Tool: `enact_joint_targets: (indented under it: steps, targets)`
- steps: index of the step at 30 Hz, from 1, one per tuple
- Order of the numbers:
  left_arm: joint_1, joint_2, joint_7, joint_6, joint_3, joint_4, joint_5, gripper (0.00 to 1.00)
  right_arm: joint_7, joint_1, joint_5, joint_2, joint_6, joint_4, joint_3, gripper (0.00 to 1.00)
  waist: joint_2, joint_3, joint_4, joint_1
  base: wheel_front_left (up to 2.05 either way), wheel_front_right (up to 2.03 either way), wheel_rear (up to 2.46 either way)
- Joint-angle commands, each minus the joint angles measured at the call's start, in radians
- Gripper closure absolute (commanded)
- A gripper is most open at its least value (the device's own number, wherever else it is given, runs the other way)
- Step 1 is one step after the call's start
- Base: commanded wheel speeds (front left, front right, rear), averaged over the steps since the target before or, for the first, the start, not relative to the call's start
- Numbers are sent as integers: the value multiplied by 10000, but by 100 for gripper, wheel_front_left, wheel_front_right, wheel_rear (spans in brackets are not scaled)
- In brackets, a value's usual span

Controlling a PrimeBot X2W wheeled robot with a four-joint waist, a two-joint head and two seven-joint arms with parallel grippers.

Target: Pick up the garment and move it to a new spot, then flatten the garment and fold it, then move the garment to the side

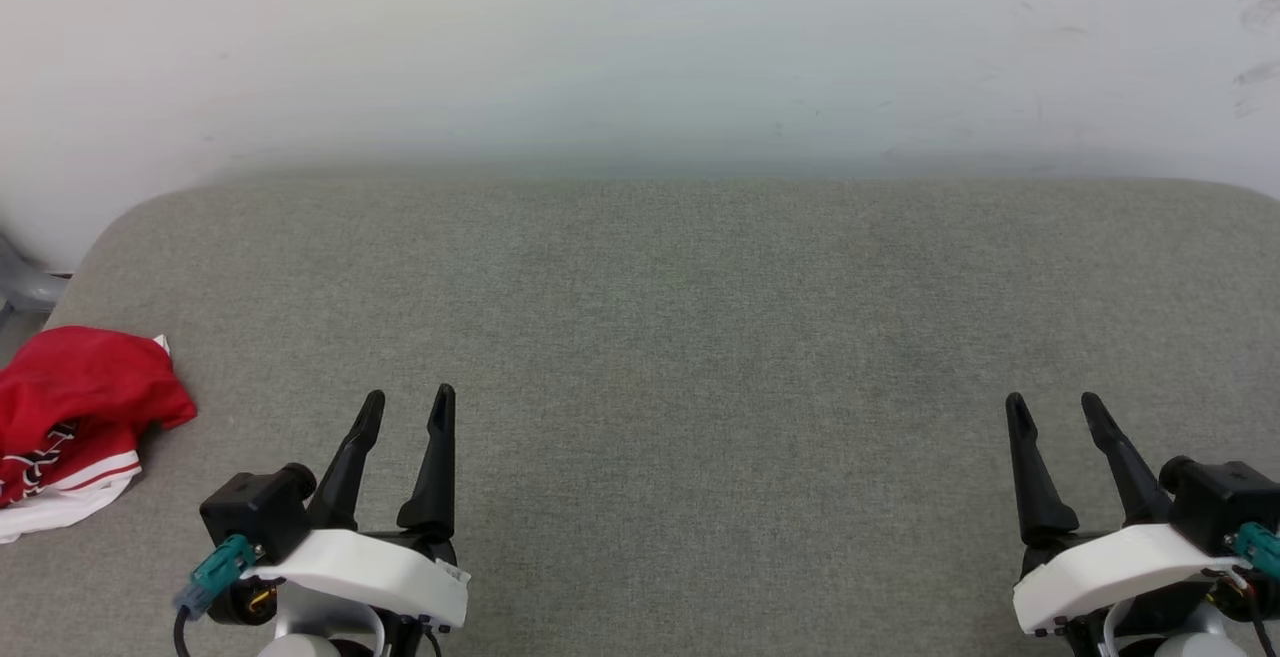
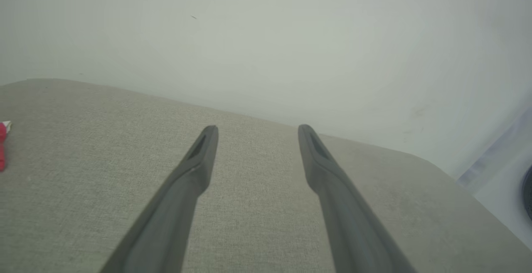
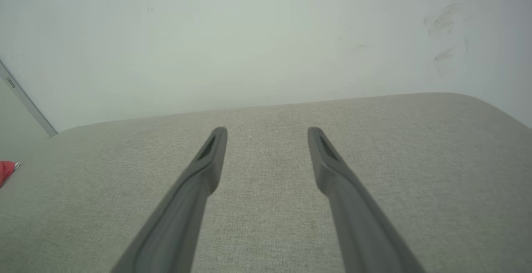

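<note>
The garment (image 1: 75,417), red with white trim and some black lettering, lies bunched at the far left edge of the grey padded surface (image 1: 680,337). A red sliver of the garment (image 2: 2,148) shows at the left edge of the left wrist view, and the garment (image 3: 6,170) also peeks in at the left edge of the right wrist view. My left gripper (image 1: 408,401) is open at the lower left, to the right of the garment and apart from it. My right gripper (image 1: 1052,401) is open at the lower right, far from it. Both hold nothing.
A pale wall (image 1: 640,47) runs behind the padded surface. The surface's rounded corners show at the far left and far right. A grey object (image 1: 20,282) sits past the left corner.
</note>
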Motion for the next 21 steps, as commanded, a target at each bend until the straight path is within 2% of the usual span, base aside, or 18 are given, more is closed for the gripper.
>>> enact_joint_targets:
  steps: [1,21]
  targets:
    - [4,58,-99,0,-24,-61,227,0,-77,38,-277,21,-3,-117,-10,0,0,2,5,0,0,0,0]
    - [34,-80,-540,1,-13,234,1819,0,-366,126,-1602,89,-3,-284,-260,0,0,34,57,0,0,0,0]
